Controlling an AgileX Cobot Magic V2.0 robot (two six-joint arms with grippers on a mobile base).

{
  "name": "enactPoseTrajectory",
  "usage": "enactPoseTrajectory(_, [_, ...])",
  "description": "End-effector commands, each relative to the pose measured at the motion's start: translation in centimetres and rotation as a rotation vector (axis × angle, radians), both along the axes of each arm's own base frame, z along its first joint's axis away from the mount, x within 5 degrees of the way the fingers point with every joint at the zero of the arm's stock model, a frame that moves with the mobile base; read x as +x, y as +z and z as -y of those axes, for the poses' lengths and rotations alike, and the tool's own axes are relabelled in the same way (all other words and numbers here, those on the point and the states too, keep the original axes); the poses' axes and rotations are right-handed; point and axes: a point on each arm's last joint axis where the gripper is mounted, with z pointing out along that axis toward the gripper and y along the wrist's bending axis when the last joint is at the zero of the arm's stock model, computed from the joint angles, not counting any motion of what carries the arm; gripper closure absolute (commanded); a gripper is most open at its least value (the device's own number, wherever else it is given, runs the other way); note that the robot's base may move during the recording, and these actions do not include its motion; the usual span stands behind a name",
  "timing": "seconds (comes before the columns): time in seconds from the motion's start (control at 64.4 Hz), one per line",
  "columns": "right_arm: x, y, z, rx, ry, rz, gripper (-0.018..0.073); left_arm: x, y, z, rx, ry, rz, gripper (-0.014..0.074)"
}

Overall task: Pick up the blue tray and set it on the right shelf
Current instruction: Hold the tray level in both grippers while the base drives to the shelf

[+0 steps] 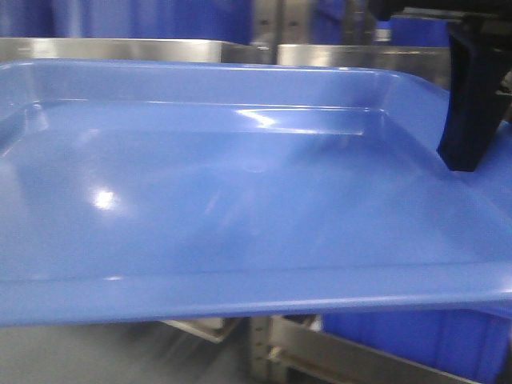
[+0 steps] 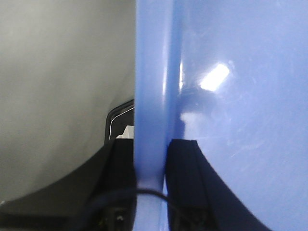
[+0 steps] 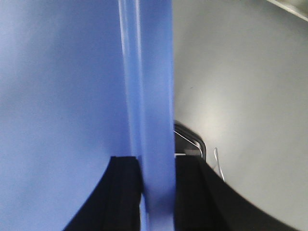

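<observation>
The glossy light-blue tray (image 1: 240,200) fills the front view, held up off any surface, roughly level. In the left wrist view my left gripper (image 2: 151,163) is shut on the tray's rim (image 2: 151,96), one black finger on each side. In the right wrist view my right gripper (image 3: 156,178) is shut on the opposite rim (image 3: 149,96) in the same way. One black right finger (image 1: 472,104) shows over the tray's right edge in the front view. A stainless-steel shelf rail (image 1: 360,54) runs behind the tray at the upper right.
Another steel rail (image 1: 128,50) runs behind the tray at the upper left, with an upright (image 1: 268,24) between the two. Dark-blue bins stand behind the rails (image 1: 160,18) and below the tray at the lower right (image 1: 416,336). Grey floor (image 2: 57,86) lies under the tray.
</observation>
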Motion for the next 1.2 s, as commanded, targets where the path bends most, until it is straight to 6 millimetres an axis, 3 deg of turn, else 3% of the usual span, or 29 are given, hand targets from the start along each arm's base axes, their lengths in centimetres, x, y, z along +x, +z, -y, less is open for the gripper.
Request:
enactPoseTrajectory(0.0, [0.06, 1.56, 0.13, 0.043, -0.003, 0.078, 0.0316, -0.39, 1.15, 0.10, -0.044, -0.004, 0.029, 0.0542])
enactPoseTrajectory(1.18, [0.06, 1.56, 0.13, 0.043, -0.003, 0.078, 0.0316, -0.39, 1.15, 0.10, -0.044, -0.004, 0.029, 0.0542])
